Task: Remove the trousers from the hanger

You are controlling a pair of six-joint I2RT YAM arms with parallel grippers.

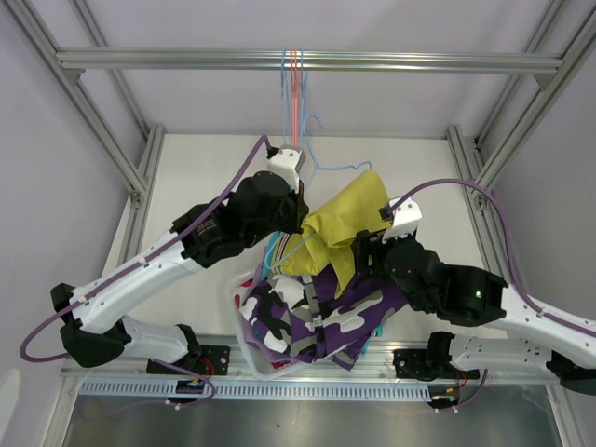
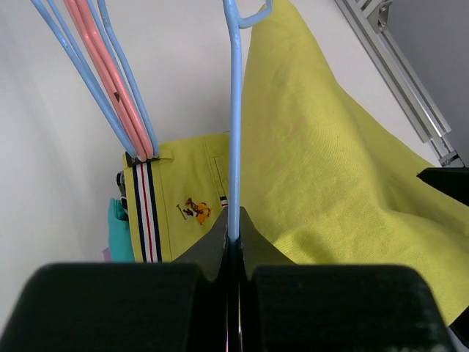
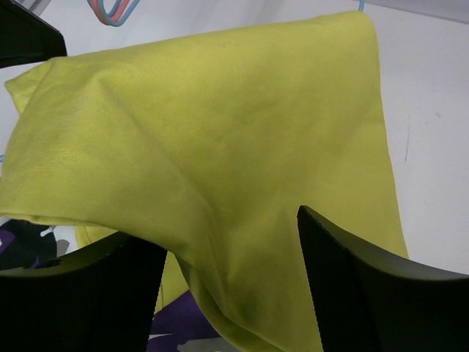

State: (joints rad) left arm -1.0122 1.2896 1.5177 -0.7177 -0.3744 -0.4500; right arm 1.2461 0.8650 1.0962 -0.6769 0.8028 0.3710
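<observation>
The mustard yellow trousers (image 1: 349,223) drape over a light blue hanger (image 2: 234,132) in mid-air above the table. My left gripper (image 2: 234,233) is shut on the hanger's thin bar, just below its hook. The trousers' striped waistband (image 2: 146,213) hangs to the left of it. My right gripper (image 3: 231,257) is open, and a fold of the yellow trousers (image 3: 220,147) sags loosely between its fingers (image 3: 352,279) without being pinched. In the top view my right gripper (image 1: 372,244) sits at the cloth's lower right edge.
Purple camouflage shorts (image 1: 317,317) and other cloth lie piled in a white basket (image 1: 256,358) at the near edge. Pink and blue bare hangers (image 1: 293,74) hang from the overhead rail (image 1: 419,61). Metal frame posts (image 1: 470,168) flank the table.
</observation>
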